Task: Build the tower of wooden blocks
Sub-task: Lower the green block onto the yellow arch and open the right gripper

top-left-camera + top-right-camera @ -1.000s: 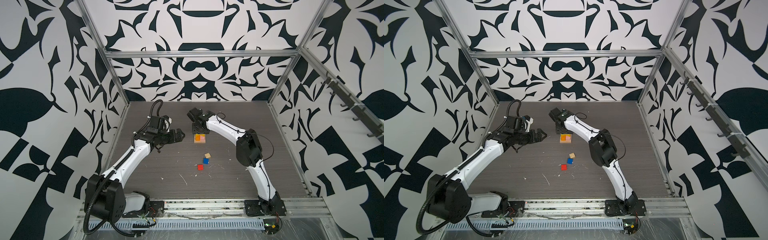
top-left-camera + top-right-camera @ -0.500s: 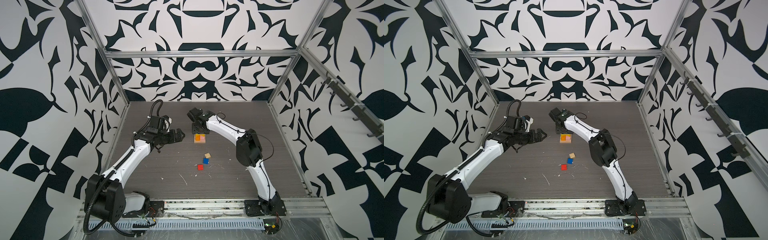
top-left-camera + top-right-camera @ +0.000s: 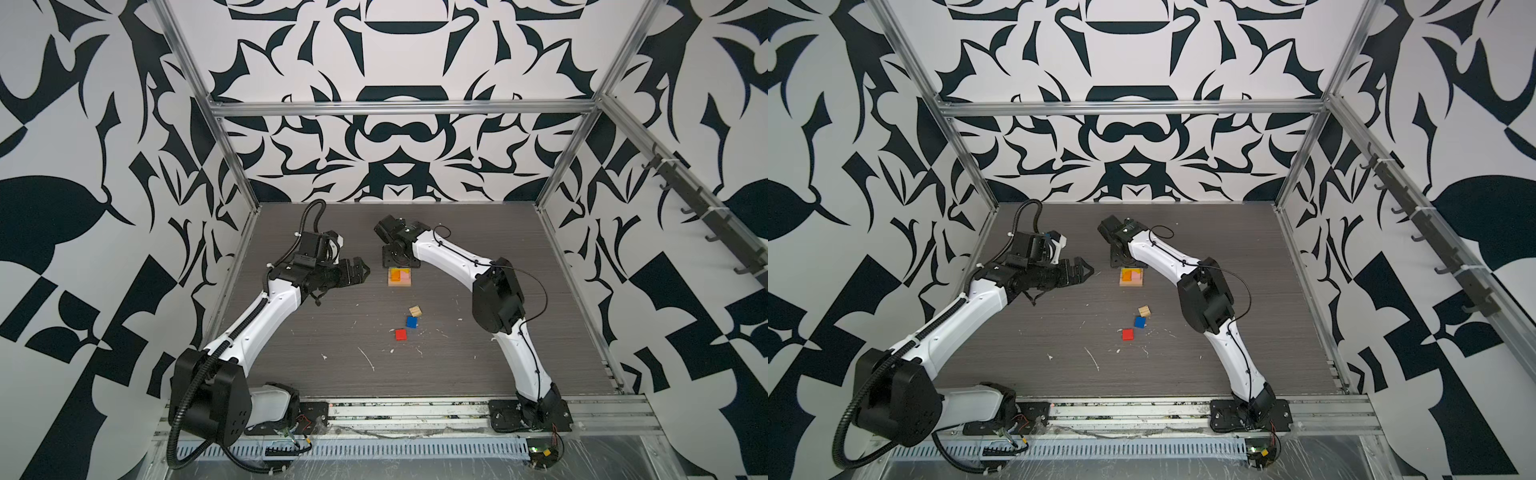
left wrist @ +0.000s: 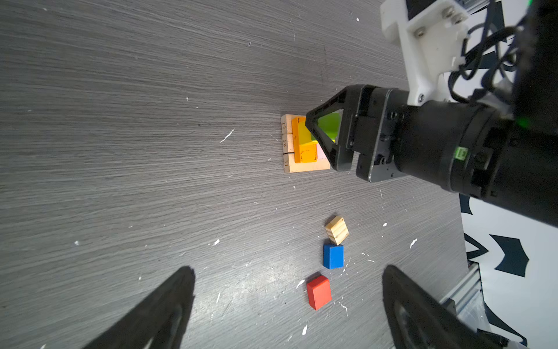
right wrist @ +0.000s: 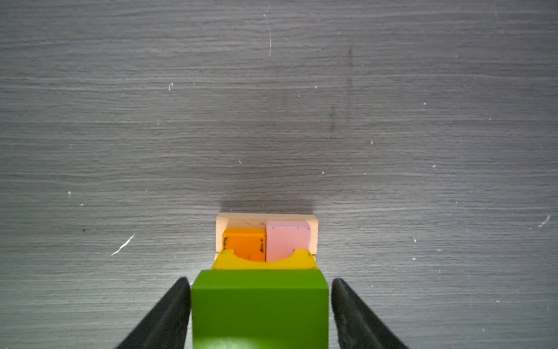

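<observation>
The tower (image 3: 400, 277) has a tan bar base (image 5: 265, 218) with an orange block (image 5: 244, 243) and a pink block (image 5: 288, 238) side by side on it. A yellow block (image 5: 262, 264) and a green block (image 5: 259, 305) lie across them. My right gripper (image 5: 261, 281) points down over the tower's far side, open. Its fingers straddle the green block (image 4: 329, 125) with thin gaps. To the tower's left hovers my left gripper (image 3: 361, 272), open wide and empty. Loose on the table lie a plain cube (image 3: 415, 311), a blue square (image 3: 412, 322) and a red square (image 3: 401, 334).
White flecks (image 3: 368, 359) dot the dark wood-grain table. Patterned walls on a metal frame (image 3: 552, 291) close in three sides. The right arm's elbow (image 3: 496, 299) stands to the right of the loose blocks.
The right gripper's jaws have spread apart from the green block's sides. Both arms have stayed almost where they were.
</observation>
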`<action>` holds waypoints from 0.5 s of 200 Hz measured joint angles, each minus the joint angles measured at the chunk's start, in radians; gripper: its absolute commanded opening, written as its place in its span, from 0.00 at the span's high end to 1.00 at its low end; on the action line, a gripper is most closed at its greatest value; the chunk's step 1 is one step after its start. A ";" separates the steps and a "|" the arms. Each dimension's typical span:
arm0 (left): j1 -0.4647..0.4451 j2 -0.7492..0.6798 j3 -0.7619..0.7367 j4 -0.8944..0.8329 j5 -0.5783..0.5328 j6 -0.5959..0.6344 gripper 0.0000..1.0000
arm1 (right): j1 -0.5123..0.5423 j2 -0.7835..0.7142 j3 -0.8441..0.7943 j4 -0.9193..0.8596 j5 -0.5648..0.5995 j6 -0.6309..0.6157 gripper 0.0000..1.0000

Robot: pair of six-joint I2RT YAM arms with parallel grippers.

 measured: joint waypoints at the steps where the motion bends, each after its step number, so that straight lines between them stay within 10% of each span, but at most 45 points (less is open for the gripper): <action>1: 0.000 0.000 0.000 0.000 0.000 0.000 0.00 | 0.000 0.000 0.000 0.000 0.000 0.001 0.23; 100: 0.000 0.000 0.000 0.000 0.000 0.000 0.01 | 0.000 -0.003 -0.034 0.050 -0.002 -0.006 0.03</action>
